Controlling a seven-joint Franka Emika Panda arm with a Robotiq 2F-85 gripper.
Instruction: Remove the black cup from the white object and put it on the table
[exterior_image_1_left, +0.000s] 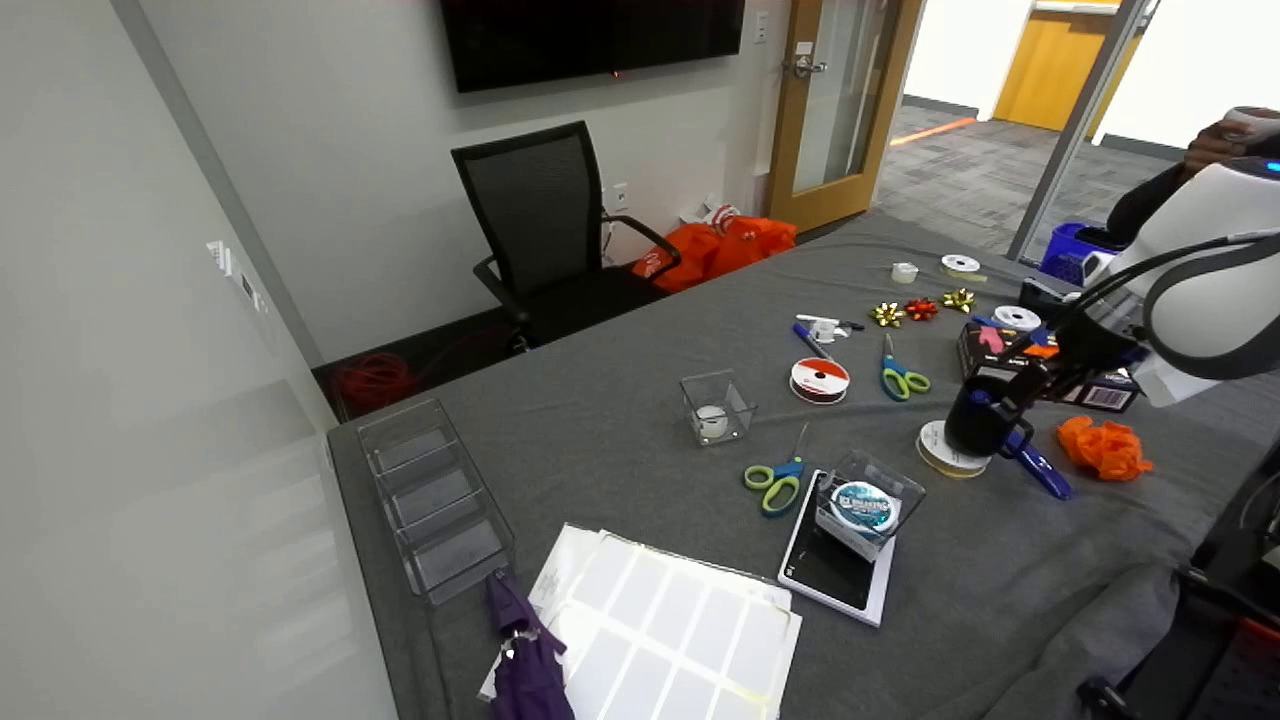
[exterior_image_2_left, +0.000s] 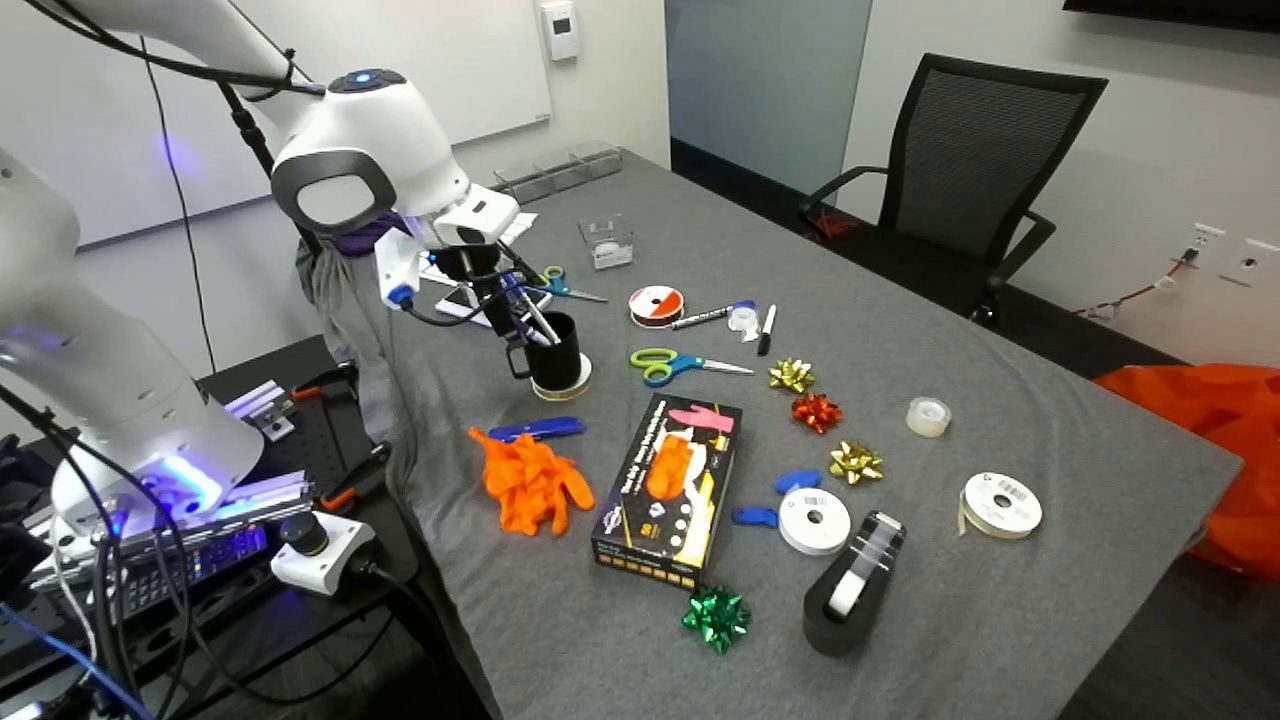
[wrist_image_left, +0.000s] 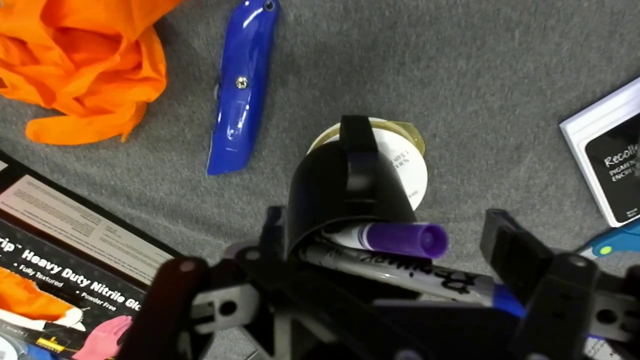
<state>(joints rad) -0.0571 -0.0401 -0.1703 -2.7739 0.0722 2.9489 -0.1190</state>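
The black cup (wrist_image_left: 325, 190) stands on the white object (wrist_image_left: 410, 170), a flat round spool lying on the grey table (exterior_image_2_left: 950, 640). Both exterior views show the cup (exterior_image_1_left: 970, 420) upright on that disc (exterior_image_1_left: 940, 452). Several markers lean inside it, among them a purple-capped one (wrist_image_left: 405, 239) and a blue-capped one (wrist_image_left: 425, 275). My gripper (wrist_image_left: 387, 225) is open at the cup's rim. One finger is close beside the cup's wall, touching or not I cannot tell; the other is well apart from it. The cup's handle faces away from the gripper's body in the wrist view.
Close to the cup lie a blue utility knife (wrist_image_left: 242, 90), an orange glove (wrist_image_left: 100, 75) and a glove box (exterior_image_2_left: 670, 485). Green-handled scissors (exterior_image_2_left: 665, 365), an ink pad package (exterior_image_1_left: 835, 565) under a clear box (exterior_image_1_left: 870, 505), and a red-centred spool (exterior_image_2_left: 657, 305) are also around.
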